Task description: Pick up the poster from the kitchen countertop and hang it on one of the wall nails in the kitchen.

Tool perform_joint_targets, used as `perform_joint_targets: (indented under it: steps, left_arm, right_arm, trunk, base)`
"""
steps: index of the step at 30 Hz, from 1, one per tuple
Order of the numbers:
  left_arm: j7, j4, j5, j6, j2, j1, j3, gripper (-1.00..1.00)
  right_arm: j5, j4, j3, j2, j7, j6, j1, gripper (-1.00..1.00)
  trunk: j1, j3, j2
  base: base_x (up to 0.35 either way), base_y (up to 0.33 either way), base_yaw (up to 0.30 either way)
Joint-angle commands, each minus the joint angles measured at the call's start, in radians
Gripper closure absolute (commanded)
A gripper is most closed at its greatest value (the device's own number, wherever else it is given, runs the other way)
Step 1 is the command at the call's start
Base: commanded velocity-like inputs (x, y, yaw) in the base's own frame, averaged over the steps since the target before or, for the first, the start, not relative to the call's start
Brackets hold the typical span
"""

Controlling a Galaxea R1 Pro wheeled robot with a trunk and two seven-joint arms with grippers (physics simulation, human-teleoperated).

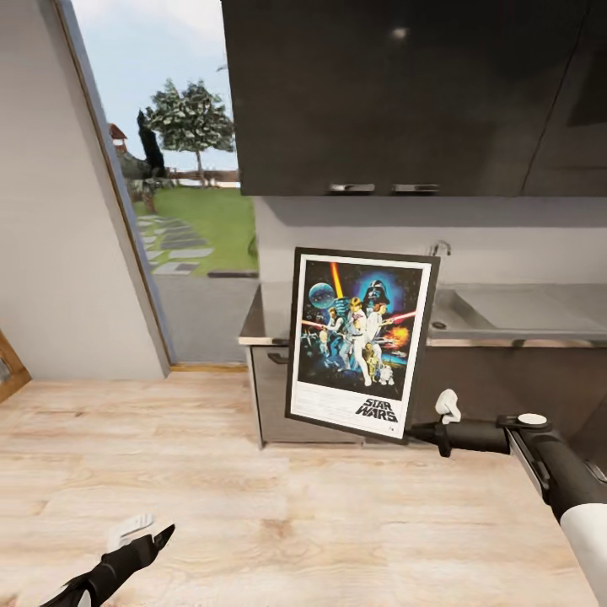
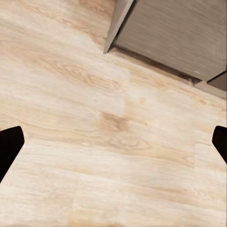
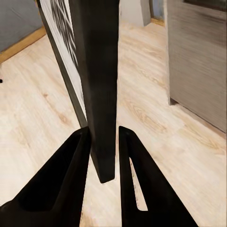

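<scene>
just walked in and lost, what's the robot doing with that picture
The robot's right gripper is clamped on the lower corner of the framed poster, holding it upright in the air in front of the kitchen countertop. So the poster is already off the counter but not yet hung. The left gripper hangs open and empty low over the wooden floor.

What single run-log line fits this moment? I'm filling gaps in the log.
phase: carrying | right gripper: shut on poster, at its lower corner | poster: upright, off kitchen countertop | left gripper: open, empty, above floor

The poster stands before the kitchen countertop.
</scene>
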Motion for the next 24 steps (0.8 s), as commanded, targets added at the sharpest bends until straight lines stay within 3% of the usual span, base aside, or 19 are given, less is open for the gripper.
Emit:
perform_joint_targets:
  steps: [1, 18, 24]
  left_arm:
    - [-0.009, -0.001, -0.009, 0.006, -0.001, -0.002, 0.008, -1.0]
    - [-0.009, -0.001, -0.009, 0.006, -0.001, -0.002, 0.008, -1.0]
    - [-0.01, -0.001, -0.009, 0.006, -0.001, -0.002, 0.008, -1.0]
  right_arm:
    - [0.005, -0.002, -0.004, 0.001, 0.008, 0.012, 0.0, 1.0]
    - [0.005, -0.024, -0.004, 0.001, 0.008, 0.013, 0.0, 1.0]
    - [0.005, -0.072, -0.004, 0.001, 0.008, 0.023, 0.015, 1.0]
  trunk:
    - [0.001, -0.002, -0.002]
    - [0.001, -0.002, -0.002]
    - [0.001, -0.002, -0.002]
  base:
    - [0.0, 0.281, 0.292]
    - [0.0, 0.291, 0.292]
    - [0.01, 0.293, 0.292]
